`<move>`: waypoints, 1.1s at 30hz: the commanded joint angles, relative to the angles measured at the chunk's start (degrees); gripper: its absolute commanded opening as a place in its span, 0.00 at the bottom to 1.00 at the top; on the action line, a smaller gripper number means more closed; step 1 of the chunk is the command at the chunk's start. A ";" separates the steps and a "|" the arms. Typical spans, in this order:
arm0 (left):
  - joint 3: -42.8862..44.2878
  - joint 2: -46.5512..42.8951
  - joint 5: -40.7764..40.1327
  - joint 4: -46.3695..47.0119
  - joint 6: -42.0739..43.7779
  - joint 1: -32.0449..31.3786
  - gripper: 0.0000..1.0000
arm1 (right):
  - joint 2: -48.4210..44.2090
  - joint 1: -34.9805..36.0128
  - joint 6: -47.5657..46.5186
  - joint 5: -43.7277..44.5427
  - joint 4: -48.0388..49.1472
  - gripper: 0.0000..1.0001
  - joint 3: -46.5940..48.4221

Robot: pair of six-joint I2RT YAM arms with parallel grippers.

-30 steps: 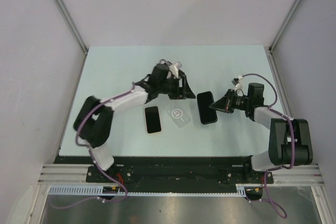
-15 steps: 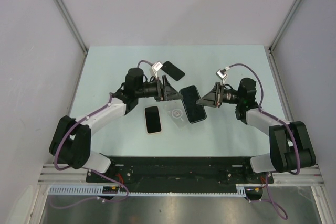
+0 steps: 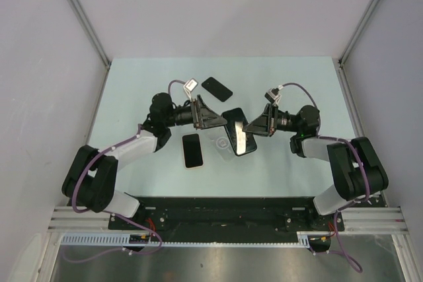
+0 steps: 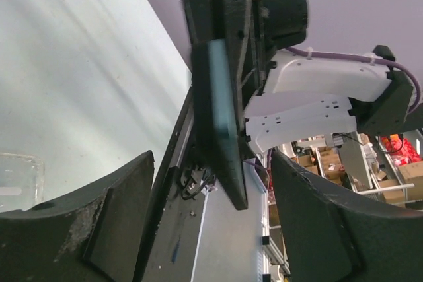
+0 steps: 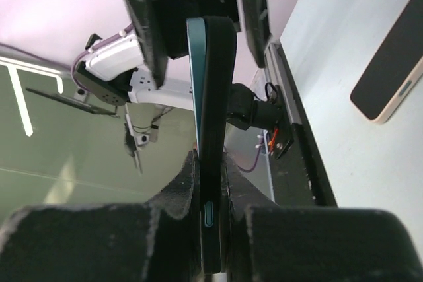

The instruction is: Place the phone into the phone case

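My right gripper (image 3: 256, 125) is shut on a dark phone (image 3: 239, 133) and holds it level above the table; its pads (image 5: 187, 183) clamp both faces of the phone (image 5: 211, 117). My left gripper (image 3: 213, 118) faces it, open. In the left wrist view the phone (image 4: 221, 117) shows edge-on between the spread fingers (image 4: 125, 196), which do not touch it. The clear phone case (image 3: 223, 145) lies flat on the table just below the held phone; a corner of it shows in the left wrist view (image 4: 16, 176).
A second dark phone with a beige edge (image 3: 192, 150) lies left of the case and shows in the right wrist view (image 5: 390, 64). A third black phone (image 3: 217, 88) lies farther back. The pale table (image 3: 297, 84) has side walls left and right.
The right gripper has lifted the phone off the table and carried it left over the case. The left arm has drawn back and now faces it, uncovering the rear black phone.
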 commanded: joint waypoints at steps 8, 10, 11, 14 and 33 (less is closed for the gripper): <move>1.25 1.28 0.78 4.31 -2.79 1.02 0.72 | 3.94 0.45 5.89 -0.42 19.17 0.00 -1.88; 1.43 2.16 0.42 3.88 -2.88 1.02 0.69 | 3.86 0.46 5.80 -0.69 19.17 0.00 -1.88; 1.60 2.51 0.42 3.70 -2.96 1.02 0.67 | 3.77 0.54 5.80 -0.86 19.17 0.00 -1.88; 1.95 3.48 0.42 3.70 -3.05 1.02 0.63 | 3.59 0.46 5.71 -1.04 19.17 0.01 -1.97; 8.19 1.99 -0.46 -16.42 14.87 0.93 0.00 | 2.54 1.42 2.31 1.24 14.17 0.37 -1.88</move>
